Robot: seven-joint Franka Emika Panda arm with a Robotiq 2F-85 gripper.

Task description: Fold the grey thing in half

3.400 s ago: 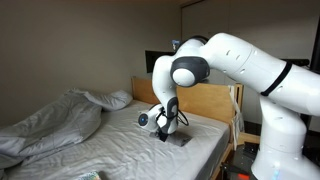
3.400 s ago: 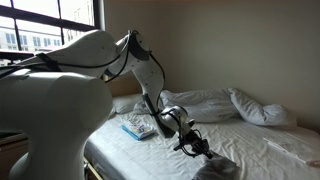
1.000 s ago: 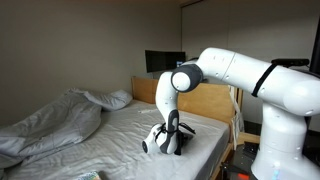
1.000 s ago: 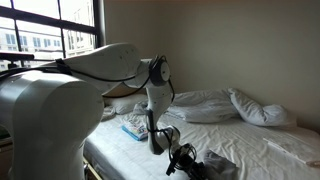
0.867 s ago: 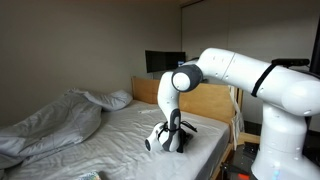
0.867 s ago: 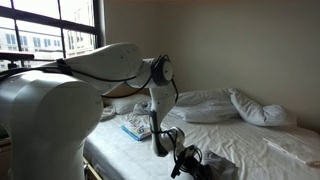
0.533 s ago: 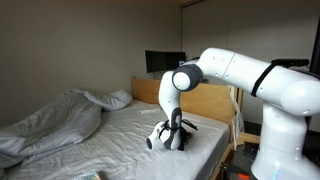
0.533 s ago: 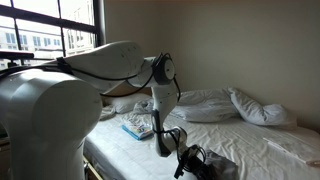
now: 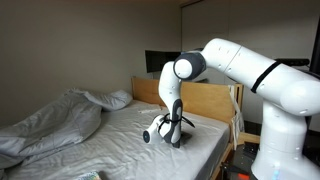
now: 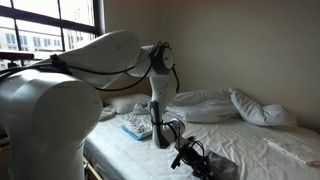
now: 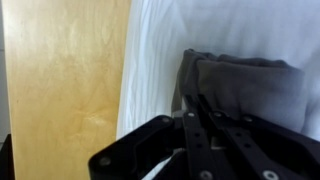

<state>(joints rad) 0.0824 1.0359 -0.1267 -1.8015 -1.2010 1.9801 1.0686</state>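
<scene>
Because the grey thing (image 11: pixel 250 85) is a small, thin cloth, it will most likely handle as light and limp. It will sag from wherever it is lifted and drag a little on the whitish sheet (image 11: pixel 160 40) rather than slide freely. It lies flat at the edge of the bed (image 9: pixel 110 150) next to the wooden board (image 11: pixel 65 80), with one side already doubled up into a raised lip under the tool. The gripper (image 11: pixel 196 112) has its jaws pressed together right at that lip, apparently pinching the cloth's edge (the wrist view is too close and dark to be quite sure). A corner or the middle of a short edge looks like the sensible place to hold it. A grip there would let the free half lay itself over, whereas a grip near the centre would only bunch it.

Around it there is room to work. The rumpled light grey blanket (image 9: pixel 55 115) is heaped well apart toward the far end, and a blue-and-white flat object (image 10: pixel 137 128) lies near another edge of the bed. What crowds the work is the wooden board just beside the cloth – a wide swing that way could knock the wrist against it, and the soft sheet may ruck up with the cloth.
</scene>
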